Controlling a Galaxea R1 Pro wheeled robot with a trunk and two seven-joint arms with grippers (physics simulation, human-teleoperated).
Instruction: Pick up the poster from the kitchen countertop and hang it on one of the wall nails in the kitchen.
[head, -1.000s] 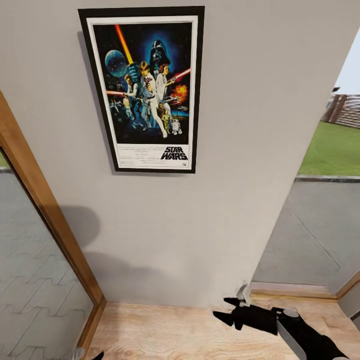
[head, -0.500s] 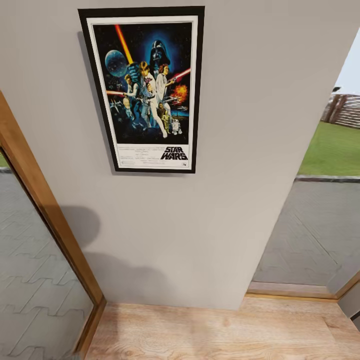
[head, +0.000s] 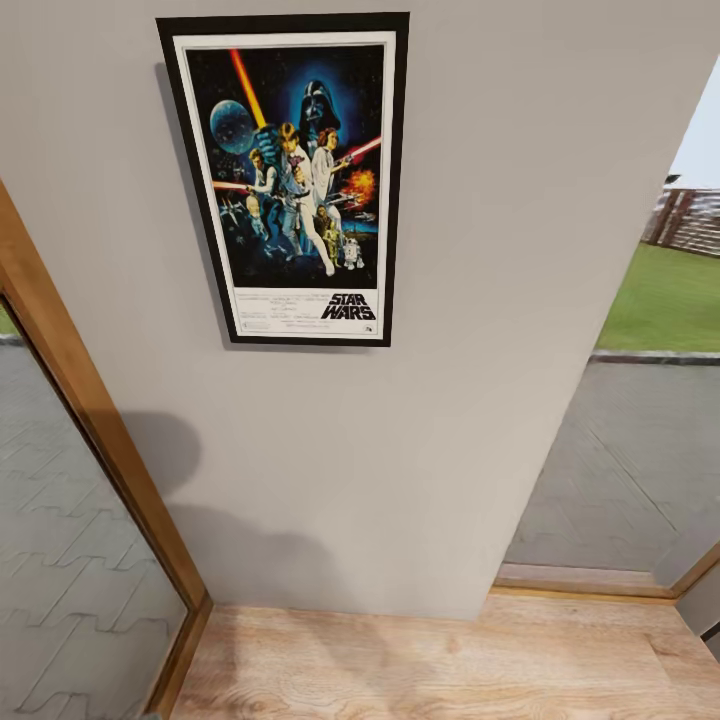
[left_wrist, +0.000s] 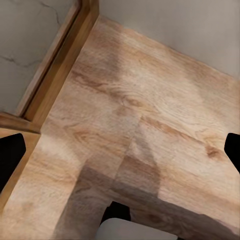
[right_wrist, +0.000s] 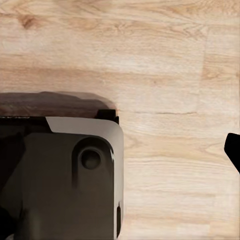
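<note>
The Star Wars poster hangs flat on the pale grey wall, upright, in its thin black frame with a white border, high in the head view. No gripper touches it. The kitchen countertop is out of view. In the left wrist view my left gripper is open over the wooden floor, with one black fingertip at each side edge and nothing between them. In the right wrist view my right gripper hangs open above the floor; one fingertip shows at the edge.
A wooden door frame with glass runs down the wall's left side. On the right an opening looks out on paving and grass. Light wood floor lies below. My own dark base sits under the right wrist camera.
One second ago my right gripper showed at the head view's lower right and a left fingertip at the bottom edge; both have dropped out of that view. The poster has not moved.
</note>
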